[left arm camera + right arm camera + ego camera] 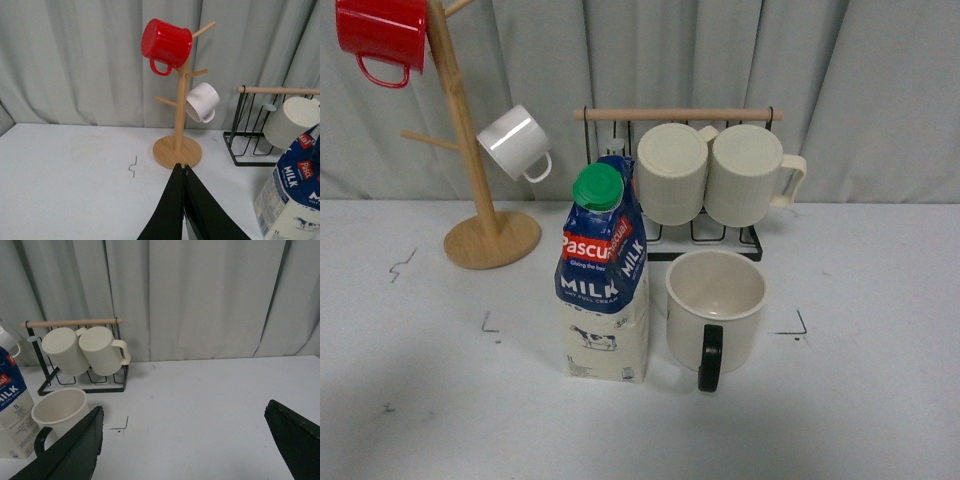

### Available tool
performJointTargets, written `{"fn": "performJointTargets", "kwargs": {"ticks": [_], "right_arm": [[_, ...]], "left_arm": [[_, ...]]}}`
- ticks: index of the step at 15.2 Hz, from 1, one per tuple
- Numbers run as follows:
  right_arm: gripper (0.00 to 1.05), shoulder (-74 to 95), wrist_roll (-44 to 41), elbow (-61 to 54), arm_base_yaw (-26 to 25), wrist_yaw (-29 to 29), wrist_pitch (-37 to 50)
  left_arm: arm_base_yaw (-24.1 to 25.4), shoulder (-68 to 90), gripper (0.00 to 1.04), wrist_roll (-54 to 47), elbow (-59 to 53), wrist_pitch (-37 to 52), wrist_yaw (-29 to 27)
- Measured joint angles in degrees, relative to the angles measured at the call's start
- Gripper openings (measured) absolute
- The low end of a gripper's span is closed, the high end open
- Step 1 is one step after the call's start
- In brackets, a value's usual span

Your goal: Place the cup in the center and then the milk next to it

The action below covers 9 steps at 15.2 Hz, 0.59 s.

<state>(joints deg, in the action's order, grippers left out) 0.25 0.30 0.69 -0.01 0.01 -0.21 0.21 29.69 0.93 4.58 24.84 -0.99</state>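
The cream cup with a black handle stands upright inside the black corner marks of the center, handle toward me. The milk carton with a green cap stands upright just left of it, a small gap between them. Both also show in the right wrist view, the cup beside the milk, and the milk shows in the left wrist view. My left gripper is shut and empty, above the table well in front of the mug tree. My right gripper is open and empty, to the right of the cup. Neither arm shows in the front view.
A wooden mug tree at the back left holds a red mug and a small white mug. A black wire rack behind the cup holds two ribbed cream mugs. Grey curtain behind the table.
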Motion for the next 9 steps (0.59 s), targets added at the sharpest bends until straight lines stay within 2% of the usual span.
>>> {"fn": "performJointTargets", "kwargs": {"ticks": [5, 6, 9], "right_arm": [[0.98, 0.0, 0.0, 0.0, 0.0, 0.0, 0.0], [0.98, 0.0, 0.0, 0.0, 0.0, 0.0, 0.0], [0.98, 0.0, 0.0, 0.0, 0.0, 0.0, 0.0]], "left_arm": [[-0.3, -7.8, 0.02, 0.0, -2.3, -5.5, 1.0], [-0.3, -8.7, 0.02, 0.0, -3.6, -3.2, 1.0], [-0.3, -13.3, 0.02, 0.0, -4.0, -8.0, 1.0]]}}
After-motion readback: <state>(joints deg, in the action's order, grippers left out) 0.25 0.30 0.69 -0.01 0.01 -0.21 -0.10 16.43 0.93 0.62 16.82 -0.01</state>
